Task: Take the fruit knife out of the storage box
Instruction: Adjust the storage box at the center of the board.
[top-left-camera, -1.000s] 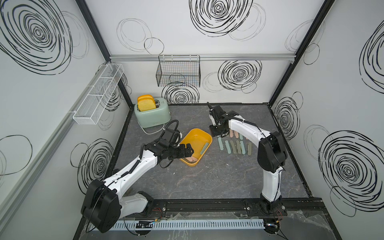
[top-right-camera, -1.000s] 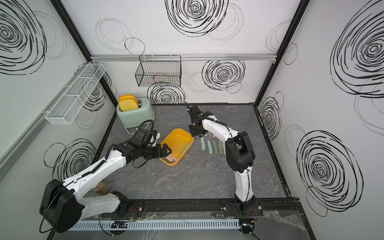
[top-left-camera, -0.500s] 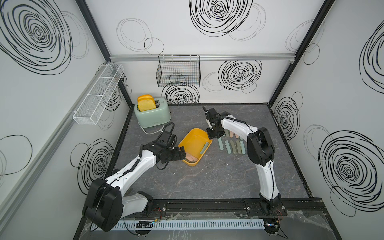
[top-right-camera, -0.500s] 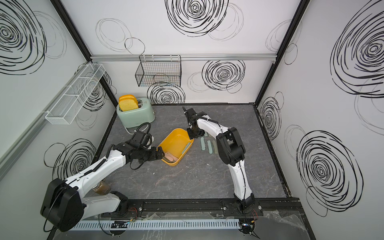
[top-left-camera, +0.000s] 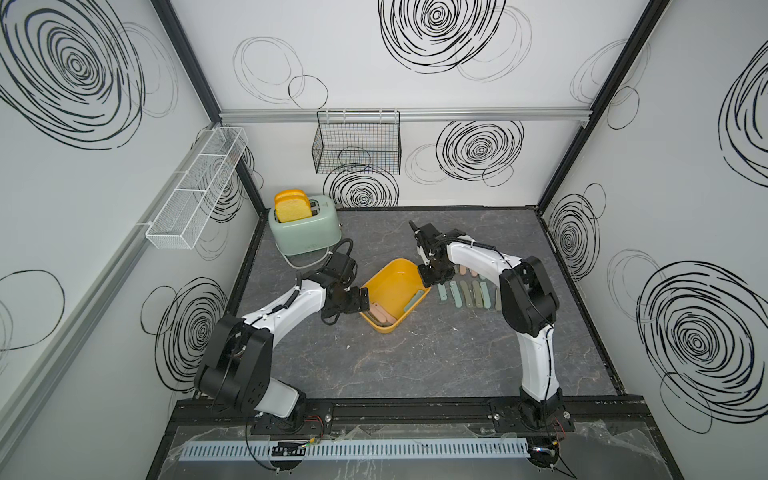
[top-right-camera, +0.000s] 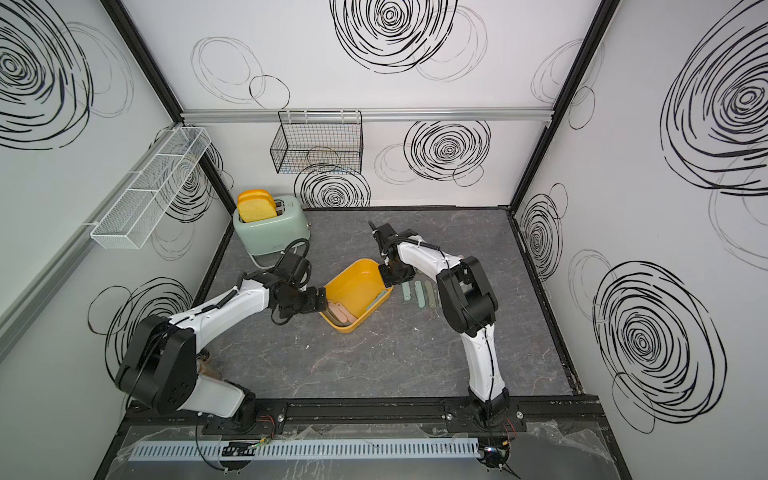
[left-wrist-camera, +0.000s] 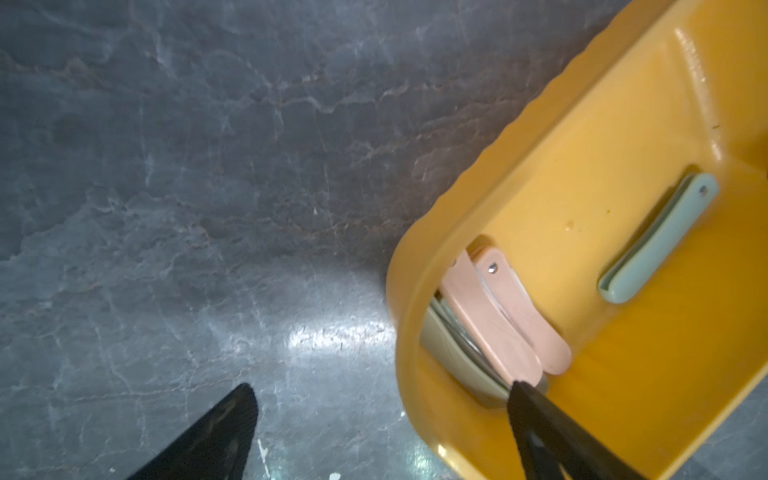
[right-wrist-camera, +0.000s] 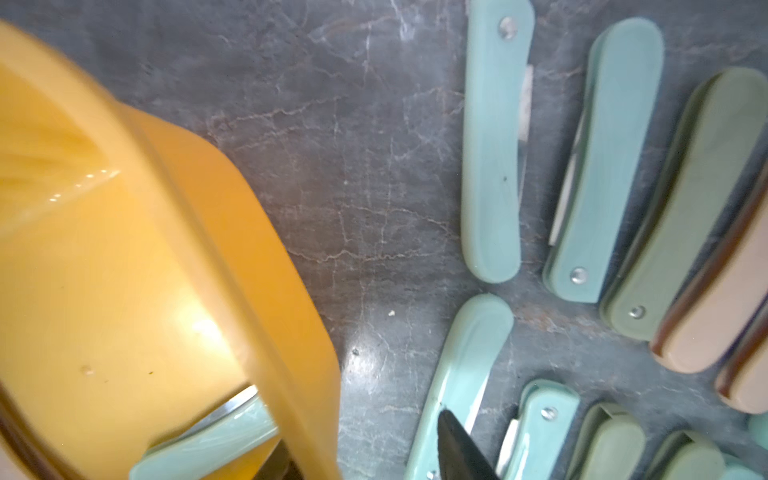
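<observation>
White walls (top-left-camera: 374, 99) scrawled with black spiral doodles close in a dark grey marbled tabletop (top-left-camera: 415, 353). A silver rail (top-left-camera: 457, 113) crosses the back wall, carrying a black wire basket (top-left-camera: 357, 143). A long white mesh basket (top-left-camera: 195, 191) hangs on the side wall. Light glares softly off the stone.

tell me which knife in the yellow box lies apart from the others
The light blue-green folding knife lies alone along one wall of the storage box; the two pink knives are bunched in a corner.
</observation>
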